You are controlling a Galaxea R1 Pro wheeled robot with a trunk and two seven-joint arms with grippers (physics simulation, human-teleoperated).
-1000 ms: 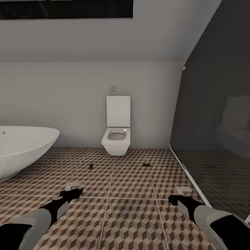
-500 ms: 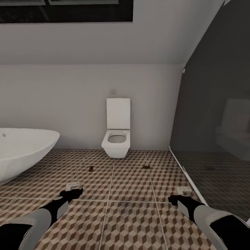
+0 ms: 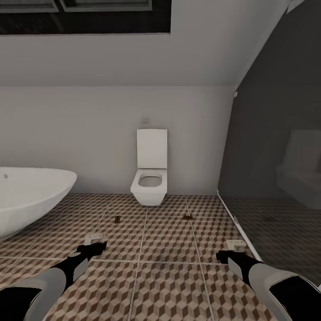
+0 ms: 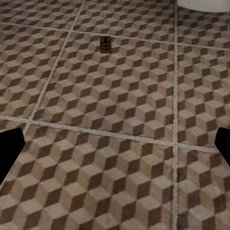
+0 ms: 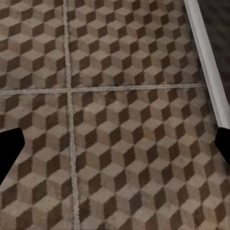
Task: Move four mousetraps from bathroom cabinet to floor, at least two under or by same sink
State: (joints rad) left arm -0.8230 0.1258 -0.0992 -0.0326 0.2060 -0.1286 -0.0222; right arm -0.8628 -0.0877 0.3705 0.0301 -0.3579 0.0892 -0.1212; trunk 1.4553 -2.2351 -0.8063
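Note:
Two mousetraps lie on the cube-patterned bathroom floor [image 3: 169,276] in front of the toilet: one [image 3: 117,219] on the left and one [image 3: 187,217] on the right. The left one also appears in the left wrist view as a small dark piece [image 4: 105,44], well ahead of my left gripper [image 4: 115,148]. My left gripper [image 3: 95,244] hangs low over the tiles, open and empty. My right gripper [image 3: 231,249] is open and empty too, and its wrist view has bare tiles between the fingers [image 5: 9,153]. The cabinet and the sink are out of view.
A white toilet [image 3: 150,178] stands against the back wall. A white oval tub [image 3: 26,196] stands at the left. A dark glass shower wall [image 3: 276,178] with a white floor strip [image 5: 206,62] closes off the right. Open tiles lie between the arms.
The whole picture has slid down a little, so the camera has moved. Both arms hold the same pose and both mousetraps stay where they lay.

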